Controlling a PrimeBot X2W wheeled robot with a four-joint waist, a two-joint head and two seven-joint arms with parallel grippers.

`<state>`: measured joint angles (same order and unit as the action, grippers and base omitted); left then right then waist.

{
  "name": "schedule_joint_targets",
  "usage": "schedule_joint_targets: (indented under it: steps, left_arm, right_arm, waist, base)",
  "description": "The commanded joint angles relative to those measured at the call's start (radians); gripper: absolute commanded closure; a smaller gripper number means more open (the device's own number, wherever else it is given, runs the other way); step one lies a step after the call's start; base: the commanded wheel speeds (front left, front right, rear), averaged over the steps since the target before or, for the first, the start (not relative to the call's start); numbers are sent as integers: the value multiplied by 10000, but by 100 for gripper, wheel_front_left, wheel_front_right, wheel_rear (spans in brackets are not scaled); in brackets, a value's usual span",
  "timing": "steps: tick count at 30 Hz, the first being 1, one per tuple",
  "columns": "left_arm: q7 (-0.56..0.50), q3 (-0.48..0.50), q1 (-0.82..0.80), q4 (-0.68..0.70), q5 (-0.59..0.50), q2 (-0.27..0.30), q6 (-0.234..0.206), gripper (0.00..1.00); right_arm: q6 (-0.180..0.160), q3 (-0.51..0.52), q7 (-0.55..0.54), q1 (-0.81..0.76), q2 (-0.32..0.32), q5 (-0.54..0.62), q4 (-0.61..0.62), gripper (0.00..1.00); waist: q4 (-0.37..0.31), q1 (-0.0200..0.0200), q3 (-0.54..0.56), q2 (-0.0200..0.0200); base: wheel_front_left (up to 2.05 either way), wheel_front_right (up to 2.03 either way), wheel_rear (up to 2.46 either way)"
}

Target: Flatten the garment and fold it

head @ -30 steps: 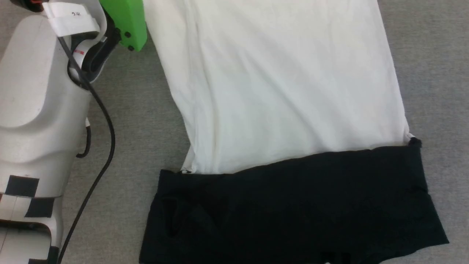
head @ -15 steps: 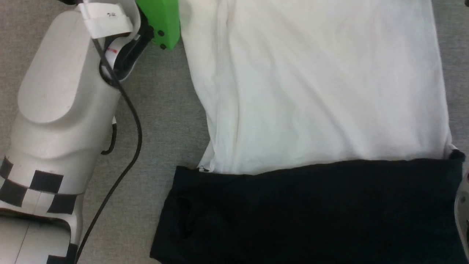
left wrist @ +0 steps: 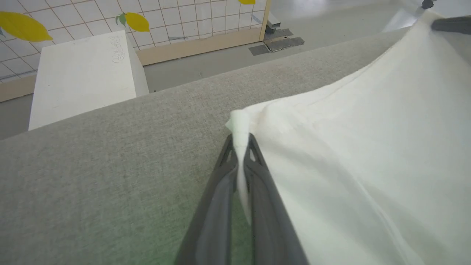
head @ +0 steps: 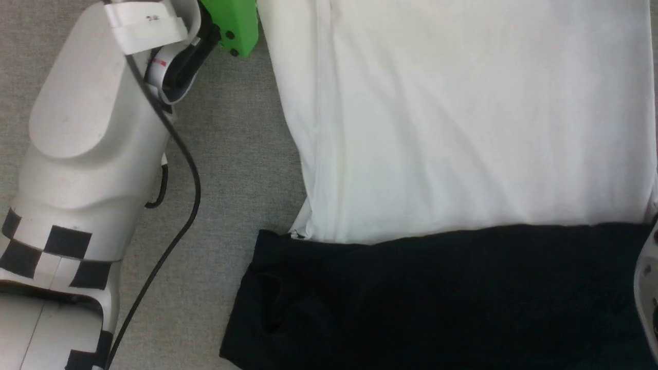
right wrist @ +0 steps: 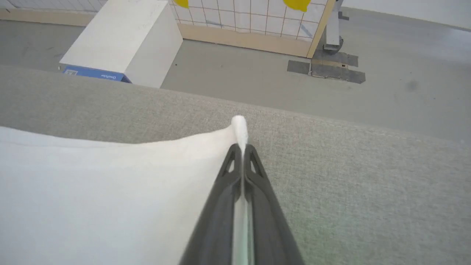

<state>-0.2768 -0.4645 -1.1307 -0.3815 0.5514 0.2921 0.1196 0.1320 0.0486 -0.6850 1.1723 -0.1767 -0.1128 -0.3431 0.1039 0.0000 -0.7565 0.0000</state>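
Note:
The garment [head: 462, 118] lies spread on the grey surface, its white body far from me and its wide black band [head: 437, 298] near me. In the left wrist view my left gripper [left wrist: 241, 139] is shut on a white corner of the garment [left wrist: 368, 165], and the cloth rises in a small peak between the tips. My right gripper [right wrist: 242, 148] is likewise shut on a white corner of the garment [right wrist: 110, 191]. My pale left forearm [head: 87, 128] crosses the head view's left side. A sliver of my right arm [head: 647, 288] shows at its right edge.
The grey cloth-covered table [head: 231, 169] ends just beyond both held corners. Past that edge a white box [left wrist: 81, 73] stands on the floor before a tiled wall with yellow lemon shapes [left wrist: 138, 22]. A black cable [head: 175, 241] hangs from my left arm.
The head camera has shifted, so the garment sits further right and my left forearm further in. A pale part of my right arm came in at the right edge. My right gripper has shut.

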Motion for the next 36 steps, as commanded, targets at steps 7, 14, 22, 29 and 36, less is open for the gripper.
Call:
schedule_joint_targets:
  steps: [7, 14, 22, 29, 36]
  left_arm:
    - [1047, 269, -226, 16, 437, 300, 67, 100]
    - [1591, 220, 489, 626, 897, 741, 97, 100]
    - [2296, 5, 2712, 2556, 1211, 1496, 102, 100]
    - [2687, -293, 5382, 4748, 913, 2216, -403, 100]
    - [3371, -895, 7781, 6207, 34, 2718, -1075, 100]
  right_arm:
    - [-13, 487, 1082, -384, -515, -1114, 529, 100]
    - [-13, 646, 1481, -1971, -863, -2238, 1558, 100]
    - [-13, 878, 1590, -4836, -839, -3404, 3632, 100]
    - [-13, 1325, 1367, -7219, -365, -3870, 5298, 100]
    - [-13, 1729, 1213, -9563, 321, -4109, 6606, 100]
  waist:
    - [-199, 0, 1037, 0]
    - [-385, 0, 2235, 0]
    - [-343, 0, 3664, 0]
    - [-279, 0, 4734, 0]
    - [-154, 0, 5308, 0]
  base:
    - [0, 0, 0]
    - [0, 0, 0]
    - [0, 0, 0]
    - [0, 0, 0]
    - [0, 0, 0]
